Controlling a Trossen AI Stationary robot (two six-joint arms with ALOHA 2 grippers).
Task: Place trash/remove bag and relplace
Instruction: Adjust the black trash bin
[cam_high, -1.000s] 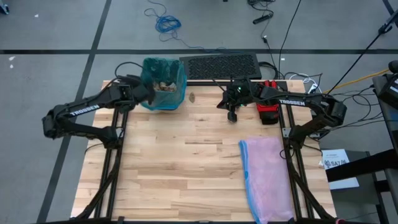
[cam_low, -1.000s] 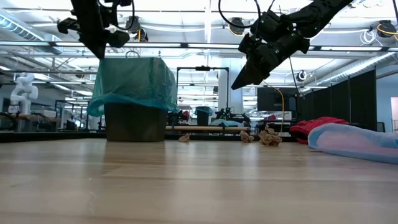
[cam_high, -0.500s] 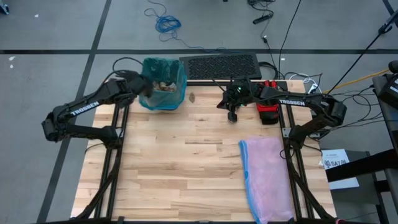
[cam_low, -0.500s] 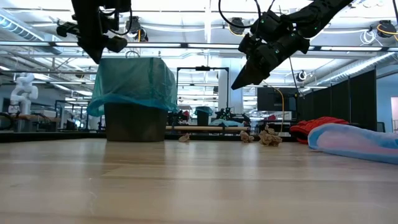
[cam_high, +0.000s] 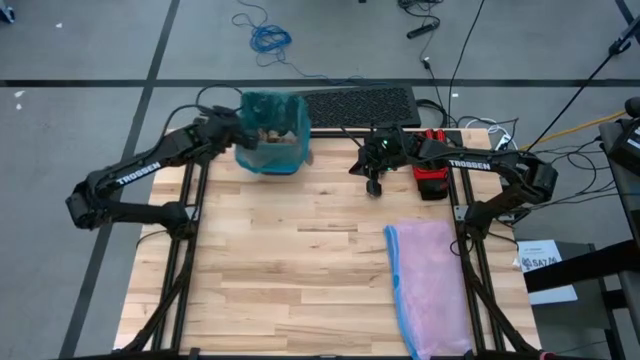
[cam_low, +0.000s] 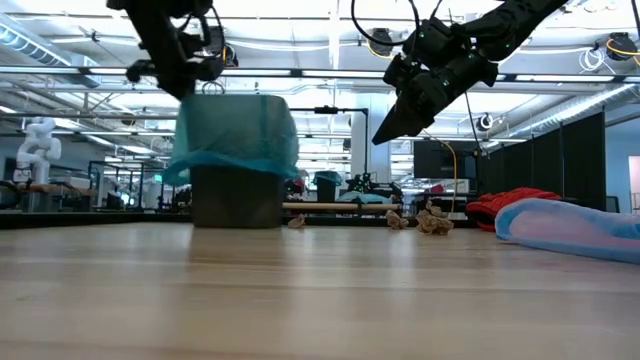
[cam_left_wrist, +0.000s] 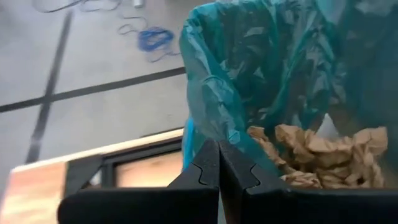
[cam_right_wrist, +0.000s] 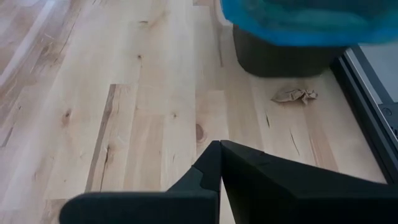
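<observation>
Bin and its teal bag have shifted across the tabletop toward the keyboard over the last second — blurred, so likely mid-slide. Left end effector sits at the bag's rim on the side away from the keyboard, fingers pressed shut; whether film is pinched between them, cannot tell. Probably pushing the bin toward the loose wads, bag still on.

Right end effector hangs above the tabletop just beside the red glove, unmoved, also closed and empty.

Bag: thin, translucent, crinkled film folded over the rim. Inside, crumpled brown paper wads. A few more wads lie loose beyond the bin, one just beside its base. Pink bag lies limp, well apart from the bin.
</observation>
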